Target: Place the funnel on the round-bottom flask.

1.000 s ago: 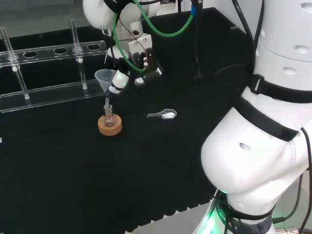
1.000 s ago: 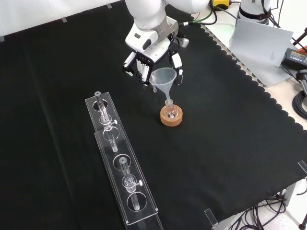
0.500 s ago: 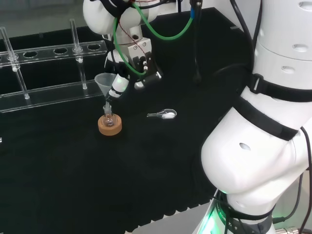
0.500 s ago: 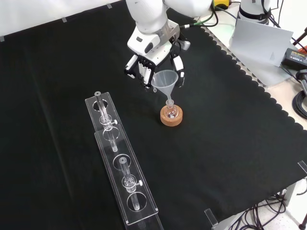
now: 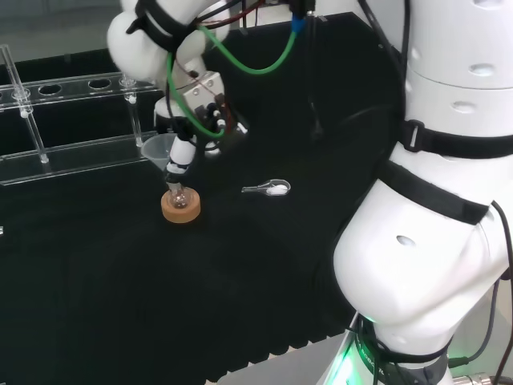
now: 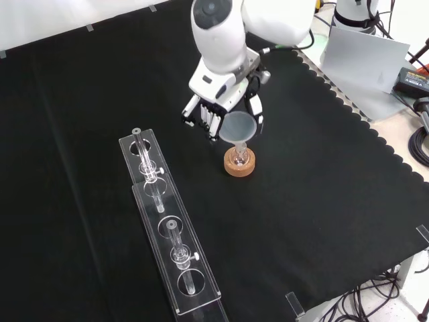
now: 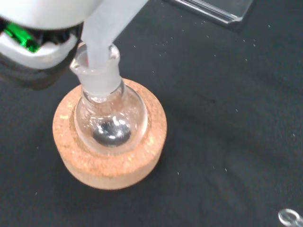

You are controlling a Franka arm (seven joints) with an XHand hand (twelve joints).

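A small clear round-bottom flask [image 7: 111,124] stands upright in a cork ring [image 7: 109,163] on the black cloth. The frosted funnel's stem [image 7: 102,35] reaches down into the flask's neck [image 7: 97,82]. In the front view the funnel's cone [image 6: 239,125] sits right above the flask [image 6: 239,158] and cork ring [image 6: 239,168]. The hand [image 6: 223,102] comes from above, its fingers curled around the cone's rim. In the head view the funnel [image 5: 158,148] leans a little above the flask [image 5: 178,197], with the hand [image 5: 191,119] just right of it.
A long clear test-tube rack [image 6: 167,228] with a few tubes lies left of the flask in the front view; it stands behind the flask [image 5: 72,120] in the head view. A small spoon with white powder [image 5: 268,189] lies to the flask's right there.
The hand has come down and shifted left in the head view, carrying the funnel. The stem, which hung above the flask's mouth before, now sits inside the neck.
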